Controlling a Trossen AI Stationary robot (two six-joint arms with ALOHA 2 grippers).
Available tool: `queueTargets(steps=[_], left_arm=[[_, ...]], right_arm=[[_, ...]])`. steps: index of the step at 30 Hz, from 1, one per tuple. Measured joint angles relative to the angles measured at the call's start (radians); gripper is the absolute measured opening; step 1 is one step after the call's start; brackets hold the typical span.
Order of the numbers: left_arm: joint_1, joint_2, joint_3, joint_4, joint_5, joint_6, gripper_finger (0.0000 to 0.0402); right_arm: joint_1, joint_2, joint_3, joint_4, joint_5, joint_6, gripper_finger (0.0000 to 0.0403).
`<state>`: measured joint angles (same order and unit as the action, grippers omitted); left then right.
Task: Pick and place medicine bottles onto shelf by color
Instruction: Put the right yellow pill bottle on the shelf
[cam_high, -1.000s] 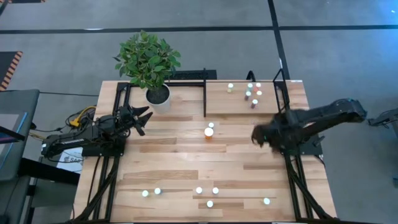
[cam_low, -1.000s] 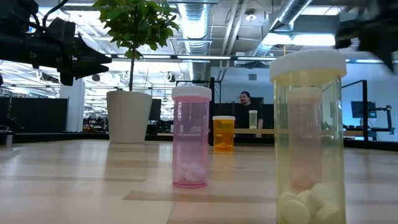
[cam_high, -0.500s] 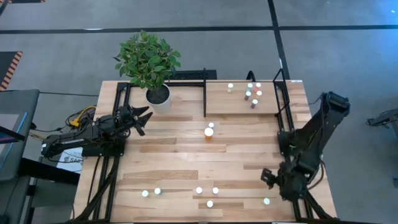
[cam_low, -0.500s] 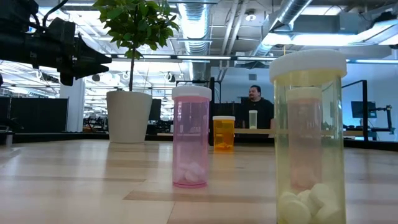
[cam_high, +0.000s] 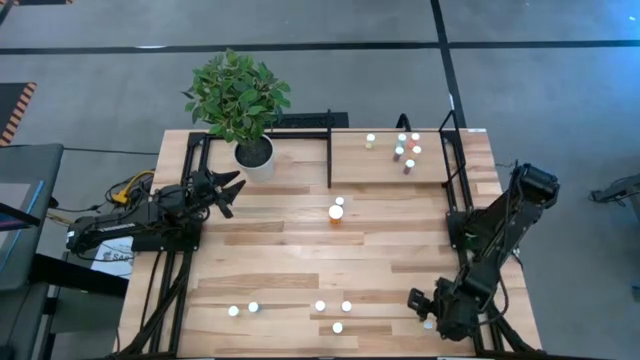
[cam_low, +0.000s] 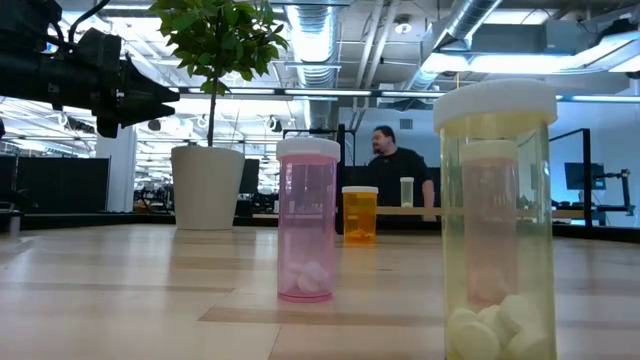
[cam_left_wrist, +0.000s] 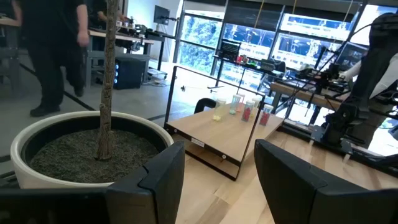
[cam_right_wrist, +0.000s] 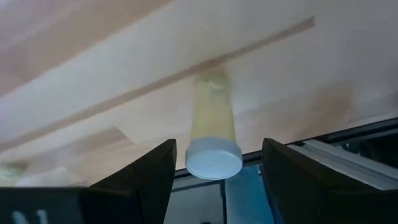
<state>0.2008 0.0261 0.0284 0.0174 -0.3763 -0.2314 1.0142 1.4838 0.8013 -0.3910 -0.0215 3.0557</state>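
My right gripper (cam_high: 424, 308) is open, low over the table's near right corner. Its fingers stand on either side of a greenish-yellow bottle (cam_right_wrist: 213, 124) with a white cap (cam_right_wrist: 214, 158), which stands upright on the table; they do not touch it. My left gripper (cam_high: 232, 190) is open and empty beside the white plant pot (cam_high: 254, 152). The shelf (cam_high: 385, 172) at the far right carries several bottles (cam_high: 406, 152). A large orange bottle (cam_high: 335, 212) stands at mid-table. Several small bottles (cam_high: 320, 306) stand along the near edge.
The leafy plant (cam_high: 236, 95) in its pot stands at the far left, next to the shelf's black frame (cam_high: 330, 150). In the low view a pink bottle (cam_low: 307, 220) and a yellow-green bottle (cam_low: 497, 220) stand close to the camera. A person (cam_low: 395, 170) is in the room behind.
My right gripper has swung from mid-right, near the shelf, toward the table's near edge and down, ending with its open fingers around the greenish-yellow bottle at the near right corner. The bottles have stayed where they were.
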Motion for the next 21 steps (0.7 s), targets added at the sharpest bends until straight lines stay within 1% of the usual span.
queueTargets(steps=[4, 13, 17, 21], left_arm=[[0.000, 0.000, 0.000, 0.000, 0.000, 0.000, 0.0181], [0.000, 0.000, 0.000, 0.000, 0.000, 0.000, 0.0181], [0.000, 0.000, 0.000, 0.000, 0.000, 0.000, 0.0181], [0.000, 0.000, 0.000, 0.000, 0.000, 0.000, 0.0181]], right_arm=[[0.000, 0.029, 0.000, 0.043, -0.002, -0.002, 0.0260], [-0.002, 0.028, 0.001, -0.006, -0.007, -0.002, 0.0257], [-0.002, 0.028, 0.001, 0.013, -0.007, -0.003, 0.0237], [-0.003, 0.027, 0.001, 0.010, -0.008, -0.004, 0.0202]])
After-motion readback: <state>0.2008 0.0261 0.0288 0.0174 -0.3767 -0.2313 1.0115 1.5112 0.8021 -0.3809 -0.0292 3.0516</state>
